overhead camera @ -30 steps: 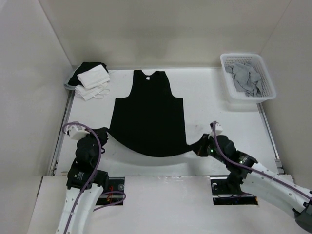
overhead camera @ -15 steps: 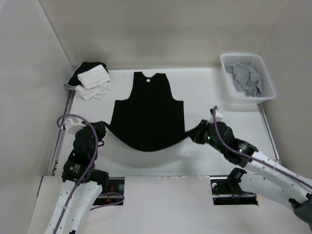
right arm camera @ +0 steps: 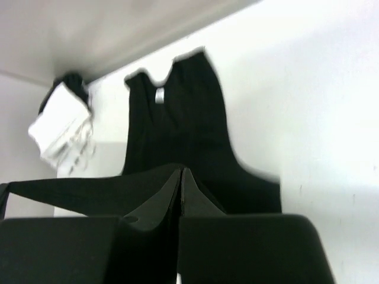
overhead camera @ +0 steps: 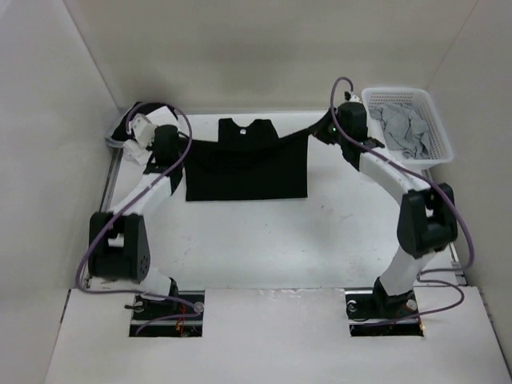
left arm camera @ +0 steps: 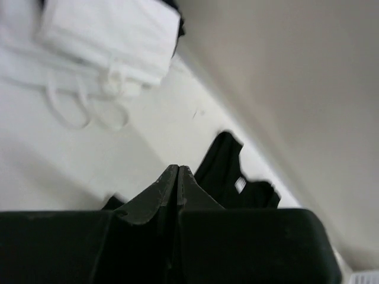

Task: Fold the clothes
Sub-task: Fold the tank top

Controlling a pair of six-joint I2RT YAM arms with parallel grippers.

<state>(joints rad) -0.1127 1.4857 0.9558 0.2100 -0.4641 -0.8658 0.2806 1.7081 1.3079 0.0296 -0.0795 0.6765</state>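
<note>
Your left end effector (left arm camera: pixel 178 171) and right end effector (right arm camera: pixel 180 173) each clamp a corner of the soft plain black shirt (overhead camera: pixel 246 172), stretched over the white desk (overhead camera: pixel 320 220).

Both arms stretched far fwd, L gripper (overhead camera: pixel 182 146) & R gripper (overhead camera: pixel 318 133) facing inward, jaws pinched tight on black shirt (overhead camera: pixel 246 172) corners

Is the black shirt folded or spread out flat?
Partly folded. The left end effector and right end effector pinch the bottom edge of the black shirt, stretched over its upper half.
</note>
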